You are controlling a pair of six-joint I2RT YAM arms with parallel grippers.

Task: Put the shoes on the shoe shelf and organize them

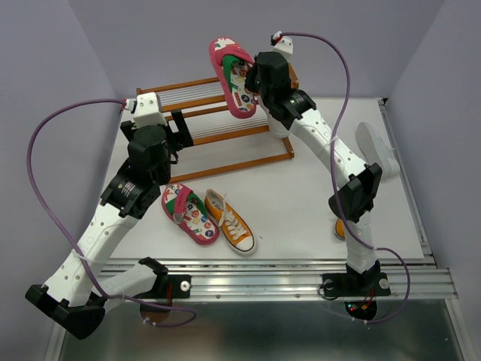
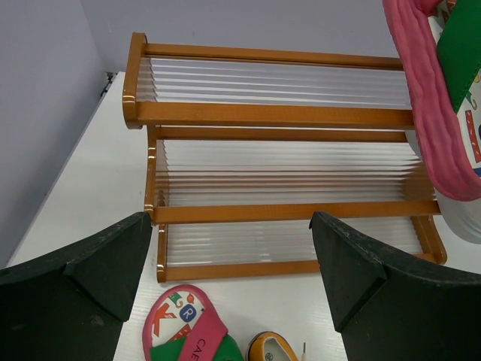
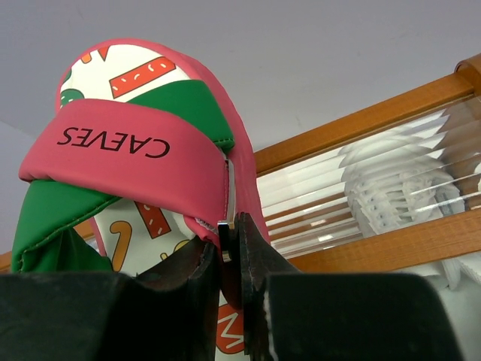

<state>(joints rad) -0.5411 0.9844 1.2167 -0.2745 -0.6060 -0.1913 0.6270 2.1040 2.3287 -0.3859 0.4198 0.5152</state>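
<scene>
Top view w/ two wrist views. One pink shoe (image 1: 229,71), green-lined w/ sticker prints, is held in the air by the right gripper (image 3: 231,242). It is tilted, above the shoe shelf (image 2: 278,114) toward its right end. The right jaws are clamped on the shoe's pink edge by the strap, which is printed "CAEVES".

The left gripper (image 2: 231,248) is held high in front of the shelf's left part. Its jaws are spread wide apart w/ nothing between them. The shelf's rod tiers are seen beyond them.

On the white surface (image 1: 301,203), in front of the shelf, the second pink shoe (image 1: 189,214) is laid sole down. An orange sneaker (image 1: 229,222) w/ white laces is set just beside it on its right. A second orange sneaker (image 1: 340,228) is mostly hidden behind the right arm. A white sneaker (image 1: 374,147) is seen at the surface's right side, well apart from the shelf. Another white sneaker (image 3: 383,188) is seen through the rods in the right wrist view; its tier can't be told.
</scene>
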